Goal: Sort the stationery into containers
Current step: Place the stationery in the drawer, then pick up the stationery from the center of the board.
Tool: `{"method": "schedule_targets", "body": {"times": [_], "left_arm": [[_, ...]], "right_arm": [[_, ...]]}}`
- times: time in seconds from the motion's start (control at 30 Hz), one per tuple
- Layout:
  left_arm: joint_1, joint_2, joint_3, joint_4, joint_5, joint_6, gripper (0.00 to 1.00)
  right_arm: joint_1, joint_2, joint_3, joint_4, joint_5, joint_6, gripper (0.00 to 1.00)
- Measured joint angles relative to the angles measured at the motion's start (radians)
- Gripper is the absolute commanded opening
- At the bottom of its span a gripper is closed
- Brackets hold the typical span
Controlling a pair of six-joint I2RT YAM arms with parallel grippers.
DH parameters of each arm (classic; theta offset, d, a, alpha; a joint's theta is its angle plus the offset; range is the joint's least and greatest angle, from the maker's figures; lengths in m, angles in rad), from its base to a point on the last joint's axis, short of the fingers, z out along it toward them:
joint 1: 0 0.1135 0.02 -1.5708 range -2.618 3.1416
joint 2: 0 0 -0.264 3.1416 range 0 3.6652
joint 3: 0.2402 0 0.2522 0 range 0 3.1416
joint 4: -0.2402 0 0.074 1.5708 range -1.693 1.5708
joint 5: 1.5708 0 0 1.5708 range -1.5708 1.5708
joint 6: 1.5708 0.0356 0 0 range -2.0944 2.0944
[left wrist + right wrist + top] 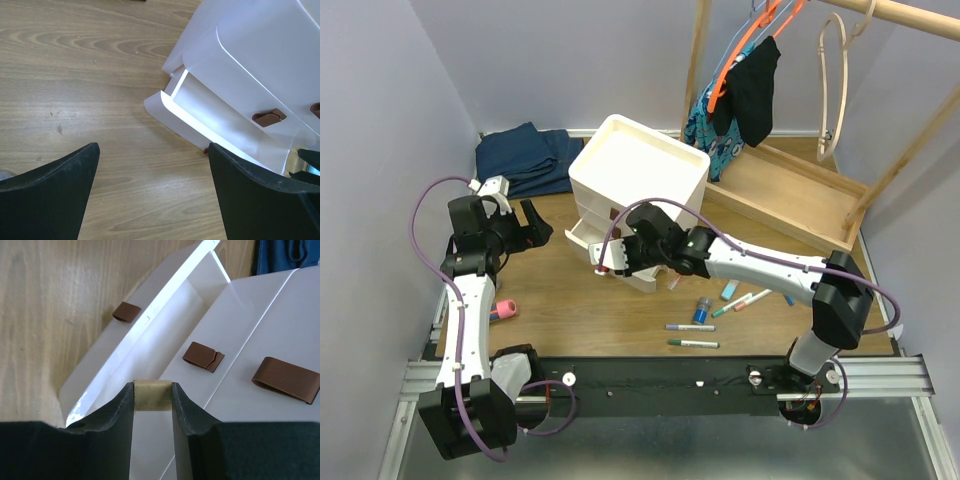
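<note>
The white drawer stack (638, 185) stands at mid-table with its bottom drawer (582, 235) pulled open toward the left. My right gripper (613, 258) is shut on a tiny pale yellow block (153, 395) and holds it over the open drawer (150, 340), in front of the brown handles (203, 356). My left gripper (525, 222) is open and empty, left of the stack; its view shows bare table and the open drawer (210, 110). A blue-capped bottle (703, 310) and slim markers (690, 327) (693, 344) (740, 303) lie on the table right of the stack.
A pink item (503, 311) lies beside the left arm. Folded blue cloth (525, 157) sits at the back left. A long wooden tray (790, 190) and a wooden rack with hangers and clothes (750, 85) stand at the back right. Walls close in on both sides.
</note>
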Motion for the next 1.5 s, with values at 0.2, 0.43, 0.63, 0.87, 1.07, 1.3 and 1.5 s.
{"method": "schedule_targets", "body": {"times": [0.2, 0.43, 0.63, 0.87, 1.07, 1.3, 1.5], "left_arm": [[0.000, -0.001, -0.009, -0.001, 0.005, 0.000, 0.99], [-0.002, -0.002, -0.009, 0.000, 0.006, -0.003, 0.99], [-0.002, -0.008, -0.010, 0.000, 0.006, -0.003, 0.99], [-0.002, -0.011, -0.011, 0.000, 0.006, -0.004, 0.99], [-0.002, -0.011, -0.011, 0.000, 0.006, -0.007, 0.99], [-0.002, -0.012, -0.011, 0.000, 0.006, -0.007, 0.99], [-0.002, -0.020, -0.011, -0.002, 0.006, -0.006, 0.99]], "right_arm": [[0.017, 0.024, 0.000, -0.019, 0.055, -0.120, 0.24], [0.042, 0.043, 0.000, -0.050, 0.084, -0.180, 0.30], [0.054, 0.053, -0.014, -0.050, 0.121, -0.200, 0.42], [0.060, 0.053, -0.042, -0.043, 0.158, -0.202, 0.53], [0.064, 0.053, -0.043, -0.029, 0.170, -0.198, 0.56], [0.070, 0.051, -0.043, -0.033, 0.174, -0.166, 0.56], [0.071, -0.045, -0.031, -0.200, 0.085, -0.068, 0.54]]}}
